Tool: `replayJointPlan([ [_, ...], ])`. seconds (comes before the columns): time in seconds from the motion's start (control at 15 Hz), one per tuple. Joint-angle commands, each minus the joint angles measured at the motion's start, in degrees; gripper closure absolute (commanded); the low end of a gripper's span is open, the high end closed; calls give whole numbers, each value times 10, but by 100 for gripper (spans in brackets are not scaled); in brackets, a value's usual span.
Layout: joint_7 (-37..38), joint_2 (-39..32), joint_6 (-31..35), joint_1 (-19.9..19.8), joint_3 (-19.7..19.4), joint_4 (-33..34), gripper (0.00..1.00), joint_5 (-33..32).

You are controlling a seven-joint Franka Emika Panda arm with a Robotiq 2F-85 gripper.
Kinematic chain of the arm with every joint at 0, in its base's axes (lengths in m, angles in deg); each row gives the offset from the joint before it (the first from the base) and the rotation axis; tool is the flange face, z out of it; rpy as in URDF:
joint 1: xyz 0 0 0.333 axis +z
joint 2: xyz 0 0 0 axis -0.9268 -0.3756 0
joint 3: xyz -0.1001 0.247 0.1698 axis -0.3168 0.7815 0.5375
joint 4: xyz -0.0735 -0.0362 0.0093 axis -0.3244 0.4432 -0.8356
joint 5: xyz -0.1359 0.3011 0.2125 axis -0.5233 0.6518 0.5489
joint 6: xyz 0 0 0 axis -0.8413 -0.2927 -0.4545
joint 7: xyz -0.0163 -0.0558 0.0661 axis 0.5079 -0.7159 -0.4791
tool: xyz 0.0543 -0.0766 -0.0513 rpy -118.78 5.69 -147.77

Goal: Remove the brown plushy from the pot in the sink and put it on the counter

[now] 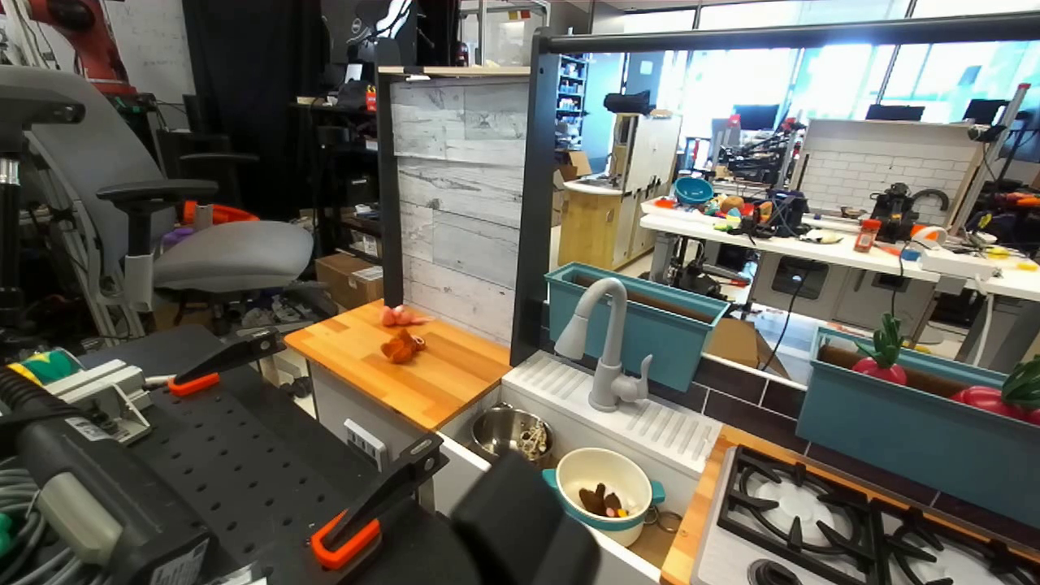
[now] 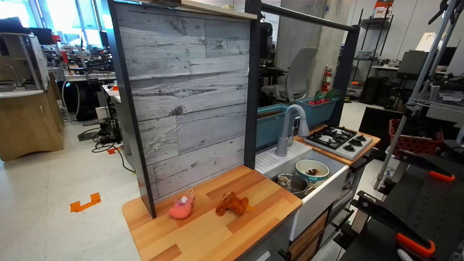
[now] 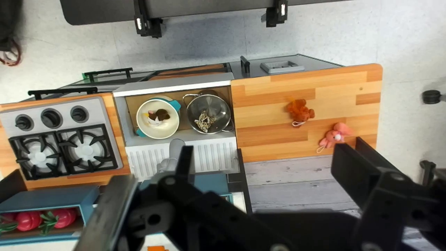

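The dark brown plushy (image 3: 162,114) lies inside the cream pot (image 3: 163,131), beside white and yellow bits. It also shows in both exterior views (image 1: 597,497) (image 2: 313,172). The pot has teal handles and stands in the sink (image 3: 174,86), which also shows in an exterior view (image 2: 322,199). The wooden counter (image 3: 336,91) is beside the sink and shows in both exterior views (image 1: 459,382) (image 2: 206,246). My gripper (image 3: 268,151) is open with nothing between its fingers, high above the toy kitchen. I cannot make it out in the exterior views.
A steel pot (image 3: 216,106) with a spotted toy stands beside the cream pot. An orange-brown plushy (image 3: 300,111) and a pink plushy (image 3: 335,135) lie on the counter. The grey faucet (image 1: 609,349), stovetop (image 3: 62,139), teal planters (image 1: 634,325) and grey back panel (image 2: 188,90) stand around.
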Motion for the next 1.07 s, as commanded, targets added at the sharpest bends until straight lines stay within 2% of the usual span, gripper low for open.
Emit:
replayJointPlan([
  [0.0, -33, -22, 67, -1, -6, -34, 0, -31],
  [0.6, -86, -140, 305, -12, -29, -109, 0, -114],
  [1.0, -137, -225, 469, -22, -54, -127, 0, -106],
])
